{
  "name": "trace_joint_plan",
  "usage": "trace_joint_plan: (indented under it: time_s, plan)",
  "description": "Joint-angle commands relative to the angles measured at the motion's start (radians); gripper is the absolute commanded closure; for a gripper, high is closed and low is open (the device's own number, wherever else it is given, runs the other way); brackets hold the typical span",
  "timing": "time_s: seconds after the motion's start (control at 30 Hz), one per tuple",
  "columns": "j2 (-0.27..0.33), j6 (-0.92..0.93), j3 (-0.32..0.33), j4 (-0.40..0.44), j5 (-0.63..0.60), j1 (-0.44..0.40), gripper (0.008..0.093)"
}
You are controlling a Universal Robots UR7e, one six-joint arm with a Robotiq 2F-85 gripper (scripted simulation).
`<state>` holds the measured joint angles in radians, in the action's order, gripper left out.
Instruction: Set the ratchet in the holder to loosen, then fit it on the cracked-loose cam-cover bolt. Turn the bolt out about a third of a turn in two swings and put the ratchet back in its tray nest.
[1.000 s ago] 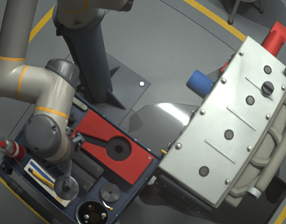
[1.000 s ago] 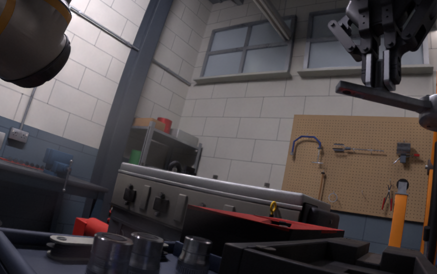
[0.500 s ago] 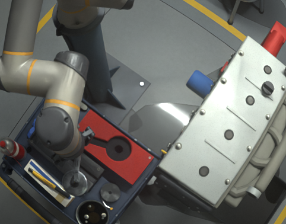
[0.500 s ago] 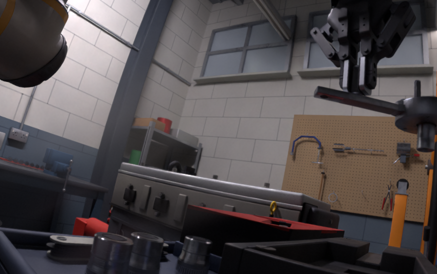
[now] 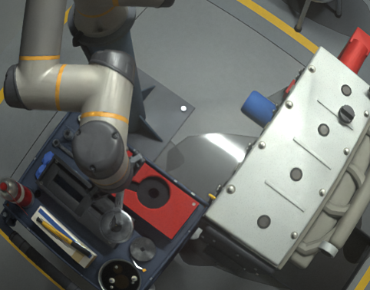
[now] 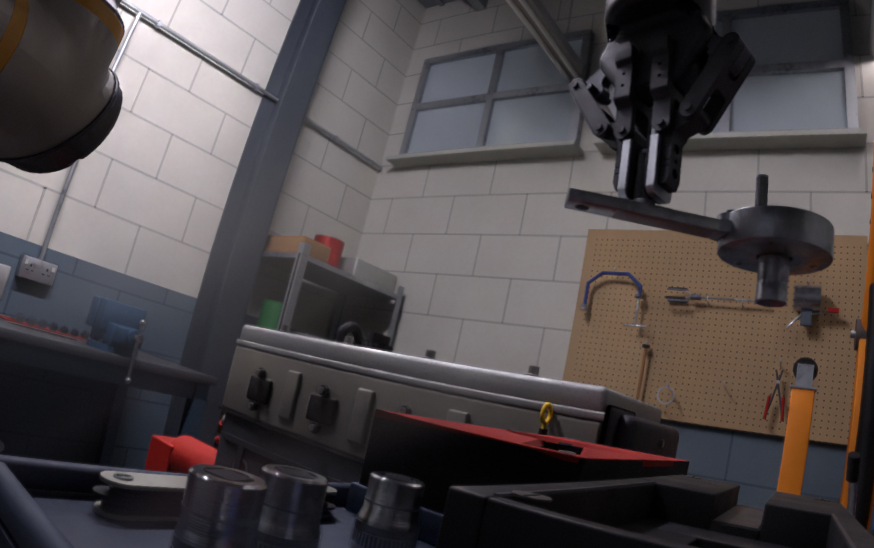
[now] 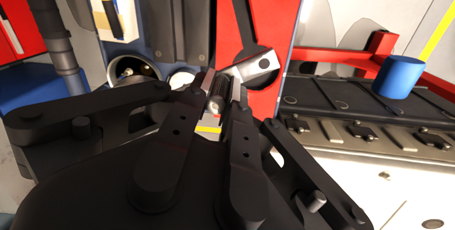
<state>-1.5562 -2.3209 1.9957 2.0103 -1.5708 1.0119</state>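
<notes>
The ratchet's handle is mostly hidden under my wrist from above; only its round head (image 5: 116, 224) shows over the cart. My gripper (image 6: 646, 194) is closed on the ratchet (image 6: 699, 228) by its handle, carrying it level well above the tool cart with the socket pointing down. In the wrist camera the knurled handle (image 7: 219, 90) sits between the fingers. The red tray (image 5: 158, 198) with its ratchet-shaped nest lies empty just right of the head. The dark holder block (image 5: 74, 189) sits left of the tray. The silver cam cover (image 5: 298, 152) with its rim bolts stands to the right.
The blue cart's rim (image 5: 200, 202) borders the engine. On the cart lie a steel cup (image 5: 118, 275), a round disc (image 5: 142, 248), a notepad with pen (image 5: 62, 241) and a red-capped can (image 5: 14, 193). A blue cylinder (image 5: 258, 108) sits beside the cover.
</notes>
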Motion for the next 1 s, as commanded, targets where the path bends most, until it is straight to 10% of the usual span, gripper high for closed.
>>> trace_joint_plan:
  time_s: [0.0, 0.97]
  plan:
    - [-0.005, 0.006, 0.001, 0.003, 0.000, -0.006, 0.0934]
    - [-0.070, 0.273, 0.065, 0.001, 0.000, -0.273, 0.0934]
